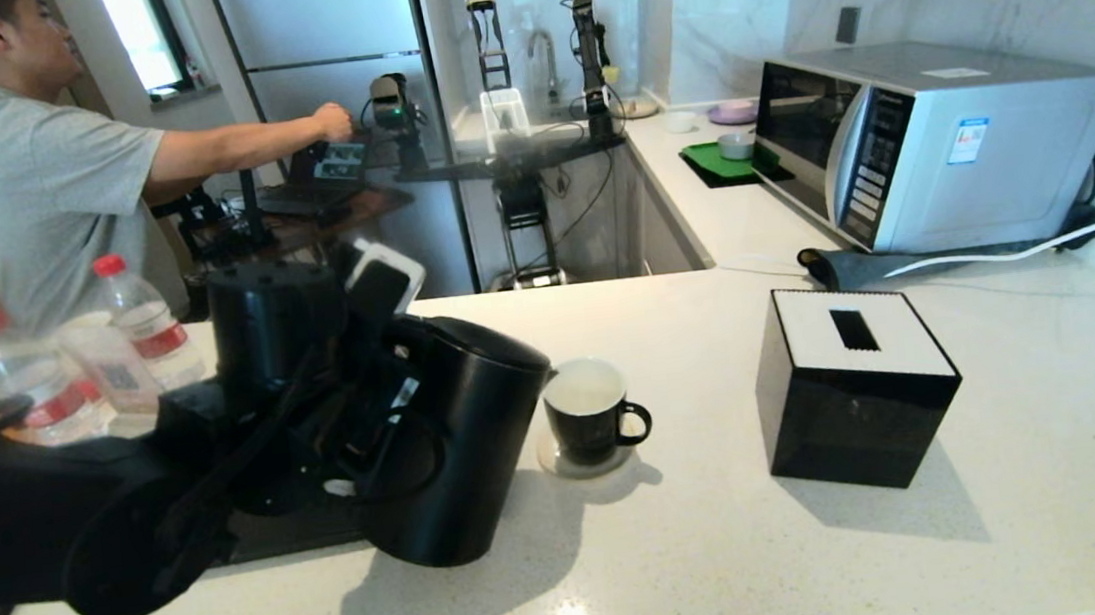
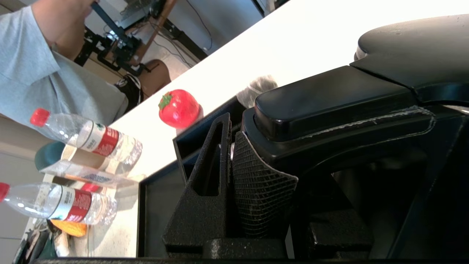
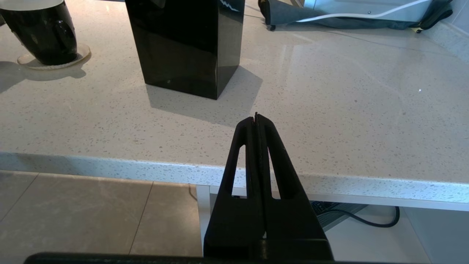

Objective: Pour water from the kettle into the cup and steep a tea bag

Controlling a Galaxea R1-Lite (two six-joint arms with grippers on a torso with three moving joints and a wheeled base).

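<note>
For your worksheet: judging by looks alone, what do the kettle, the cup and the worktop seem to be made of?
Kettle: probably matte black plastic or coated metal; dull, no sharp reflections.
Cup: likely glazed ceramic; glossy black outside, white inside.
Worktop: seemingly polished speckled stone or quartz composite; fine flecks, soft reflections.

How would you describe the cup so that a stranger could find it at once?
Start at the microwave and come forward to the black tissue box. Left of it, on a round coaster, stands the cup: small, black, white inside, far smaller than the tilted kettle beside it.
</note>
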